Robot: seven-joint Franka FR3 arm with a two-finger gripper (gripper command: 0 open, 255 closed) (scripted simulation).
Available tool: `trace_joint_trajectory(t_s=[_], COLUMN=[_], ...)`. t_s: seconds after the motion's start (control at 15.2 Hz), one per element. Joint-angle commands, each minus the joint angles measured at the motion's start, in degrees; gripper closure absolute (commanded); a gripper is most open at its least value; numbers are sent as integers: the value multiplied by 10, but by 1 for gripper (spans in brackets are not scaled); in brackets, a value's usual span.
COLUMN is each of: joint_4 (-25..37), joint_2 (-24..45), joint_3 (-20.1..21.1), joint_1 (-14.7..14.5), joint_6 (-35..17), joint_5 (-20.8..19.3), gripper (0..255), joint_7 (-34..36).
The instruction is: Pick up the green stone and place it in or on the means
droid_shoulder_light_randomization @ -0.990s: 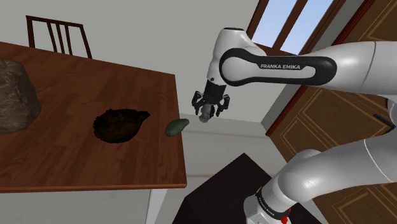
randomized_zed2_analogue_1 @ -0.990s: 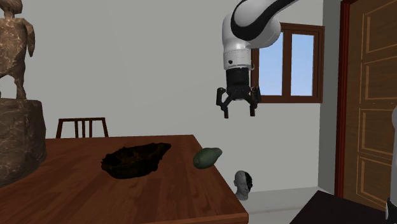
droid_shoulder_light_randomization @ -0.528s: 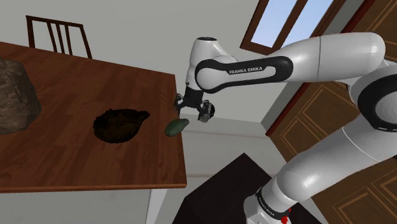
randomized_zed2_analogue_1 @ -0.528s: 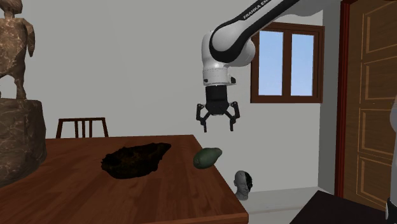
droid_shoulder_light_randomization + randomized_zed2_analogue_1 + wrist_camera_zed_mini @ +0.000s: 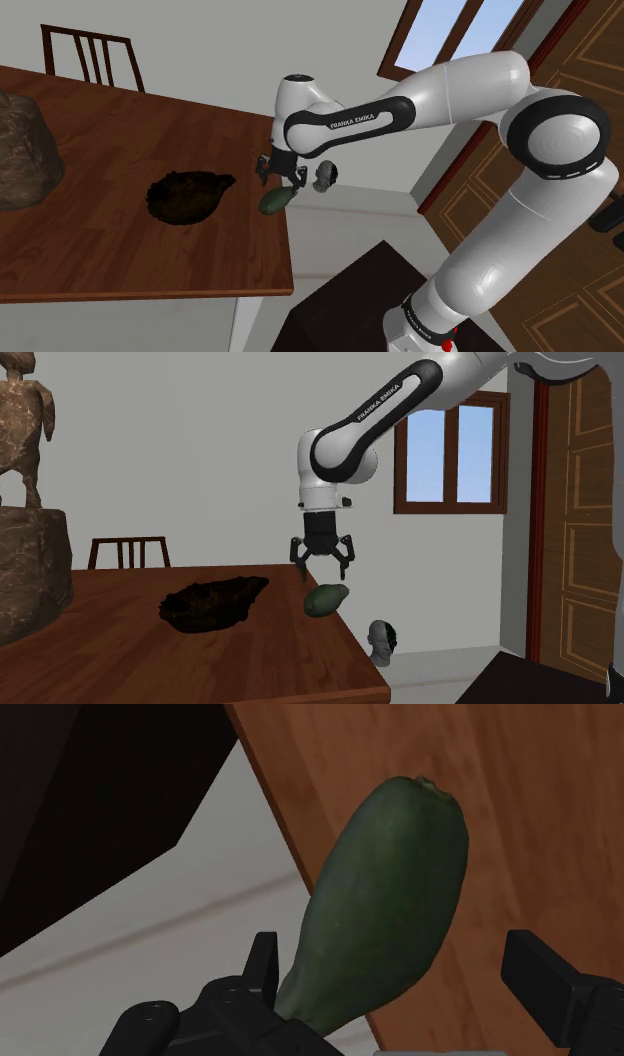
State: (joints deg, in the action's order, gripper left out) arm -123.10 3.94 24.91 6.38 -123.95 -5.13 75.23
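One gripper (image 5: pixel 322 574), spread wide, hovers over green stone (image 5: pixel 325 599).

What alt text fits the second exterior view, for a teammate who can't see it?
The open gripper hangs just above the green stone, which lies near the edge of the table. A dark dish lies on the table to the stone's left in this view, and a brown statue stands at the far left.

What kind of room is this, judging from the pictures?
Probably a dining room in a house. A wooden table has a chair behind it, and a plain wall holds a wood-framed window next to a panelled wooden door.
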Motion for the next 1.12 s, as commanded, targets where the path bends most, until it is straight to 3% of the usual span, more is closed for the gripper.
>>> trace_joint_trajectory(t_s=[0.0, 0.73, 0.79, 1.06], joint_4=[-7, -16, -16, -17], joint_2=[9, 20, 20, 19], joint_3=[-1, -2, -2, -2], joint_1=[0, -1, -1, -1], joint_6=[-15, -34, -34, -34], joint_5=[-6, -13, -13, -12], gripper=[0, 0, 255, 255], joint_7=[5, 10, 10, 10])
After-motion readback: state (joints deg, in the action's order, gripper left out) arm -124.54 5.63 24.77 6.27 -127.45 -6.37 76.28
